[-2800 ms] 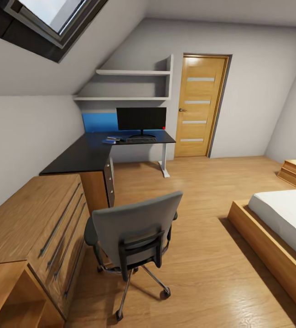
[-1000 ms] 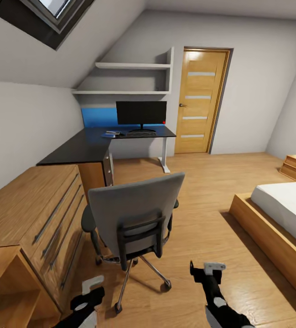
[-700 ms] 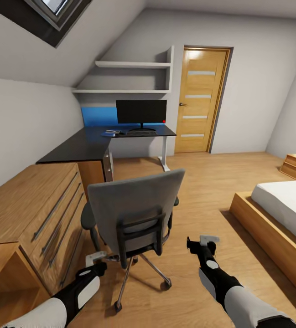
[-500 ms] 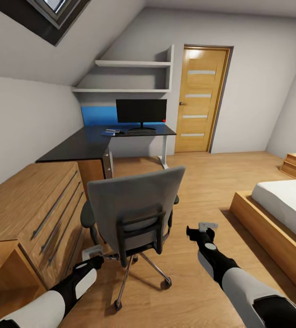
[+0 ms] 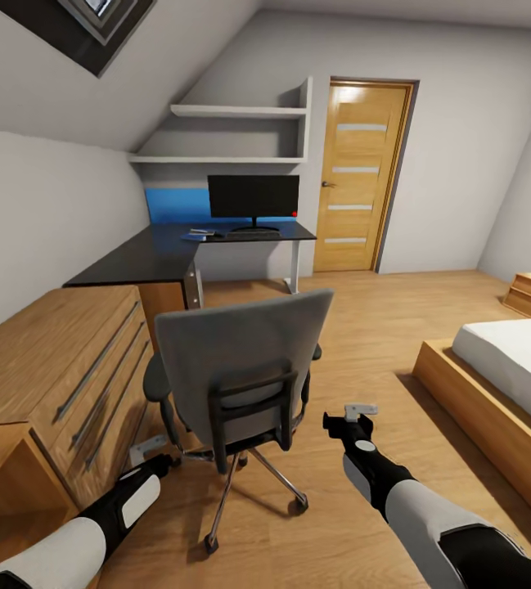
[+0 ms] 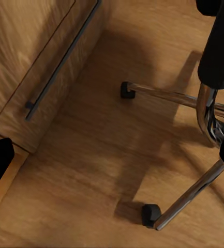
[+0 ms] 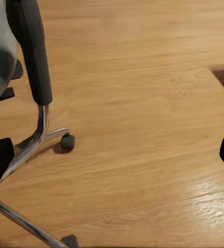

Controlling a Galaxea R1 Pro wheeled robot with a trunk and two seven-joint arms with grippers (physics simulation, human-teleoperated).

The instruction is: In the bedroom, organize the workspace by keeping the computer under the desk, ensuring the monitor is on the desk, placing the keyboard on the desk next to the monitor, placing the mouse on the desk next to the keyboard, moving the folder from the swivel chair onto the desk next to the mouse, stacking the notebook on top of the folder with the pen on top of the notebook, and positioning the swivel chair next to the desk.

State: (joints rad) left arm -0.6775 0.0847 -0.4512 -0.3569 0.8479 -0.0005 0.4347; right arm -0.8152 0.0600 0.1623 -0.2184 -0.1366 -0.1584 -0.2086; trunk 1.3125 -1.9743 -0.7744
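floor [image 5: 363, 327]: light wood planks, smooth, slight sheen, grain visible. swivel chair [image 5: 240, 368]: grey matt cloth back, black padded armrests [image 7: 34, 51] soft-looking matt, star base [image 6: 194, 103] shiny chrome metal, casters [image 6: 150, 214] dull black plastic. drawer chest [image 5: 60, 384]: warm wood veneer, satin, dark matt metal bar handles [image 6: 60, 64]. desk [image 5: 159, 254]: black top, smooth, faint gloss. monitor [image 5: 253, 196]: black screen, matt. door [image 5: 363, 176]: honey wood with frosted strips. walls [image 5: 44, 213]: flat pale grey paint. bed frame [image 5: 486, 425]: same light wood, white cloth mattress [image 5: 519, 368].

Both arms reach forward and low; the left gripper [image 5: 146, 449] and the right gripper [image 5: 358, 411] each have fingers spread wide, holding nothing
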